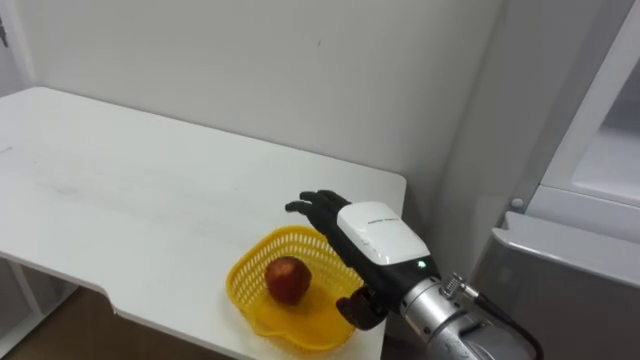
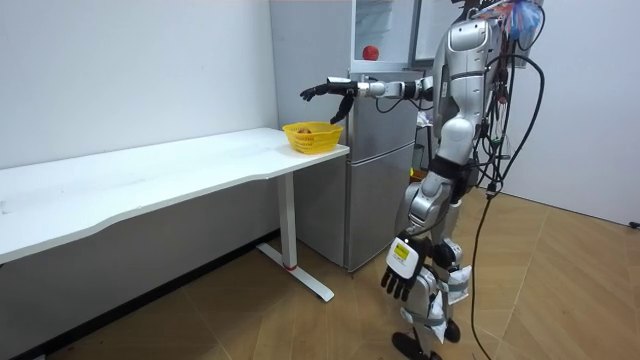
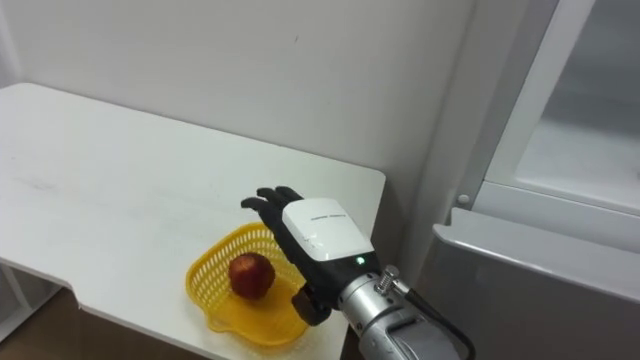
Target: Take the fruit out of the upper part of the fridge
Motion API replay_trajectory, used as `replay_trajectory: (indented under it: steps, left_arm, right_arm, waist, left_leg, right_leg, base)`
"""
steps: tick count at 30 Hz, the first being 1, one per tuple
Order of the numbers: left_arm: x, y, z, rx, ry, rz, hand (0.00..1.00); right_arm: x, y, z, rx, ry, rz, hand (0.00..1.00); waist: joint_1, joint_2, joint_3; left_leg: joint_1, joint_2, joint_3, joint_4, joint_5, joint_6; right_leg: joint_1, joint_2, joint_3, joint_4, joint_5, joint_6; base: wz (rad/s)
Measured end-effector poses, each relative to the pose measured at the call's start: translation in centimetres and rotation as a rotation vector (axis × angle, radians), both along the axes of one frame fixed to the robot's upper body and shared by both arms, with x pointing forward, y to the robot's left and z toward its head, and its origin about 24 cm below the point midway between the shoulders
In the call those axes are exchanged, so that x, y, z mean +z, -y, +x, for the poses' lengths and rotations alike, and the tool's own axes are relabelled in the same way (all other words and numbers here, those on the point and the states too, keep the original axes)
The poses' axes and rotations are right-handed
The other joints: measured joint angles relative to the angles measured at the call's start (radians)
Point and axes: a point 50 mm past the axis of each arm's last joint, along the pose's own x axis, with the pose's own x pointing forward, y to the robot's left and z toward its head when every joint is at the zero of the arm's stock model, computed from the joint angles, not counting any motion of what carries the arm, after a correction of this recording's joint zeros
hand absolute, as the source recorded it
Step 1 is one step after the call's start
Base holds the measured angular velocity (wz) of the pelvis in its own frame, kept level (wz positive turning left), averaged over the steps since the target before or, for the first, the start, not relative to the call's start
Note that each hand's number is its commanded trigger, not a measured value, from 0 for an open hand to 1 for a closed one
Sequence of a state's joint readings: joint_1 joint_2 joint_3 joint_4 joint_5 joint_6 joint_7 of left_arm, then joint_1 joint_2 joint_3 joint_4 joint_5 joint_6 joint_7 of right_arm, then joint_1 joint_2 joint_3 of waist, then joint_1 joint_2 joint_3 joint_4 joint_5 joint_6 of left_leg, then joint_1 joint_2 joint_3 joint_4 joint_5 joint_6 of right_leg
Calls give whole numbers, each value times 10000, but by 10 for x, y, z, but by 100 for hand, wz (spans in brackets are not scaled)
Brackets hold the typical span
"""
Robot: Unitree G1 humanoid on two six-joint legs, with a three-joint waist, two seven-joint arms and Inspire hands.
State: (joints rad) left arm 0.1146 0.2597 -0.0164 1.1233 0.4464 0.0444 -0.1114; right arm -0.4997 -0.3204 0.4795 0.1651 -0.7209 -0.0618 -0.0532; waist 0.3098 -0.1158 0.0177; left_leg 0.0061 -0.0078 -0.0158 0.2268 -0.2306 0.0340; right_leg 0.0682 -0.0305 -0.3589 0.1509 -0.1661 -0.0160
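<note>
Yellow plastic lattice basket [image 1: 248, 285], round, on the smooth white table's [image 1: 120, 200] corner beside the grey fridge [image 1: 560, 270]. A glossy red apple [image 1: 287, 280] lies inside. The right hand [image 1: 380, 235] hovers above it, fingers spread, empty. The left hand [image 2: 403, 268] hangs at the robot's side, fingers relaxed.

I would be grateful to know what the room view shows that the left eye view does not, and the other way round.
The room view adds the robot standing by the fridge, its left hand hanging open at its thigh, a small red thing in the upper compartment, and the wooden floor. The left eye view adds the red apple lying in the yellow basket, seen from above. Both share the white table, the yellow basket at its end next to the fridge, and the right hand held open above it.
</note>
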Motion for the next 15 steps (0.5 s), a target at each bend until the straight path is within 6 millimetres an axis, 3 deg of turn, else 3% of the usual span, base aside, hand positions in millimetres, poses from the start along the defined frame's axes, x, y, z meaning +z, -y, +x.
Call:
replay_trajectory:
  steps: [15]
  left_arm:
    - [0,2,3,5,145,53,0]
  right_arm:
    - [0,0,0,-3,22,-37,0]
  waist:
    - [-11,64,-6]
  left_leg:
    - [21,-4,22,39,0,0]
  right_leg:
    - [2,-6,-3,1,0,0]
  base:
    - [0]
